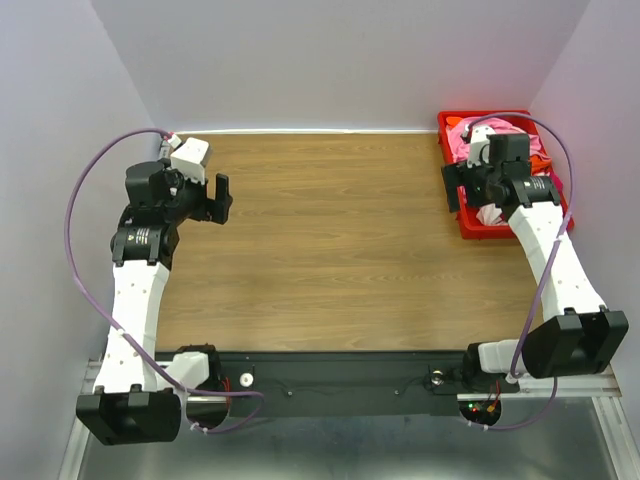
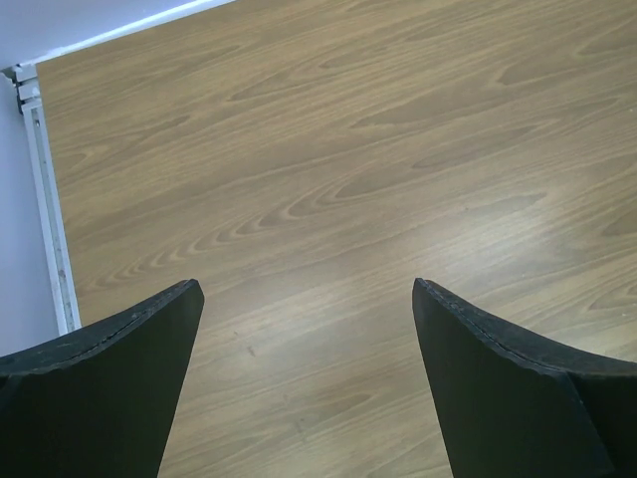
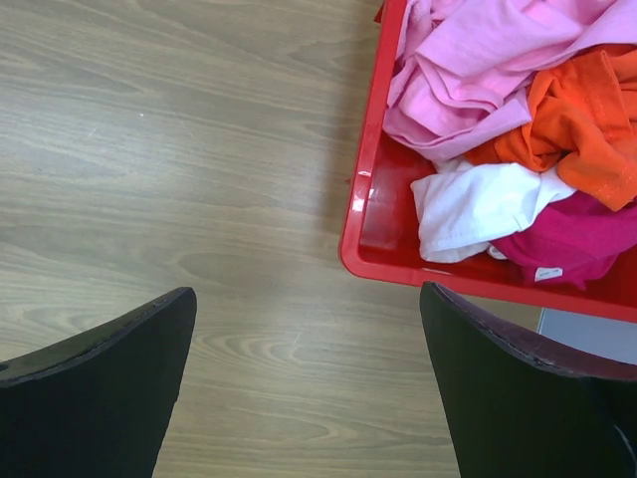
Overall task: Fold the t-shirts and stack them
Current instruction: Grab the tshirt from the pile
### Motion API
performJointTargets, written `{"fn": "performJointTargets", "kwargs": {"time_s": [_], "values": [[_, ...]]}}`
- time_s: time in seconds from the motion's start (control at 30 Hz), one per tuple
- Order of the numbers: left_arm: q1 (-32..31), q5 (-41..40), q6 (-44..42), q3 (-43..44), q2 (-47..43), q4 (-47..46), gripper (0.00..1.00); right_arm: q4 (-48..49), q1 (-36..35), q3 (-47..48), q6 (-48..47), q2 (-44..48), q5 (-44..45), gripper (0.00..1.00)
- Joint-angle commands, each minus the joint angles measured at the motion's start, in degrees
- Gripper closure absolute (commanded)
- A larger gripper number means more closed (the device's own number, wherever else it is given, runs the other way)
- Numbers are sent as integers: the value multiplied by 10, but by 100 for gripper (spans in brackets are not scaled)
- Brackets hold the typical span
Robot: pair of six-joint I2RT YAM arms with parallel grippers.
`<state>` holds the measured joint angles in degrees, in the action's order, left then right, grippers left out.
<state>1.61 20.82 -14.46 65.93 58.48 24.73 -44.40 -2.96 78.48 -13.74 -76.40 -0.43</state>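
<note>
Nothing's folded yet: your t-shirts (image 3: 478, 60), pink, orange, white and magenta, lie crumpled in the red bin (image 3: 360, 229) at the far right corner of the bench (image 1: 330, 250). All folding and stacking is ahead. Your right fingers (image 3: 100, 388) hang wide at the bin's rim, empty; your left fingers (image 2: 100, 388) gape wide by the left edge, empty.

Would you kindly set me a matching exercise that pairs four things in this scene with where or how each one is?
Things:
1 left claw
2 right claw
3 white t-shirt
4 red bin

Places or states:
A crumpled inside the bin
B at the far right corner of the table
C open, beside the bin
D open, over bare wood on the left

Pairs: 1-D, 2-C, 3-A, 4-B
</note>
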Motion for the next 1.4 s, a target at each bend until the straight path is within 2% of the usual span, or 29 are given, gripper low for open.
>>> {"fn": "performJointTargets", "kwargs": {"time_s": [0.0,0.13,0.33,0.4,0.57,0.6,0.77,0.97,1.13,1.17,1.2,1.23,1.27,1.37], "values": [[-2,-10,-13,-9,-28,-28,1,21,5,38,8,-5,1,0],[-1,-10,-11,-5,-28,-30,1,46,5,65,13,-49,40,0],[-1,-13,-6,-1,-14,-37,1,118,23,163,25,-132,65,0],[-2,-17,-5,6,-4,-37,1,135,27,194,41,-185,75,0],[-1,-24,13,16,13,-33,1,151,85,362,92,-322,75,0],[-2,-20,16,15,15,-33,1,153,91,386,98,-372,75,0],[-2,-9,29,7,20,-34,1,156,128,528,108,-496,91,0],[-2,-10,30,-17,35,-41,1,187,144,582,82,-598,112,0],[-2,-16,34,-13,54,-37,1,198,145,584,70,-630,120,1],[-1,-17,35,-12,58,-39,1,199,146,584,70,-632,120,6],[-2,-17,35,-12,59,-38,1,199,147,583,71,-633,119,18],[-2,-16,36,-11,60,-38,1,200,147,582,71,-631,118,26],[-2,-15,36,-10,62,-39,1,200,147,579,72,-628,113,42],[-2,-11,40,-8,65,-40,1,201,148,563,73,-603,104,63]]}}
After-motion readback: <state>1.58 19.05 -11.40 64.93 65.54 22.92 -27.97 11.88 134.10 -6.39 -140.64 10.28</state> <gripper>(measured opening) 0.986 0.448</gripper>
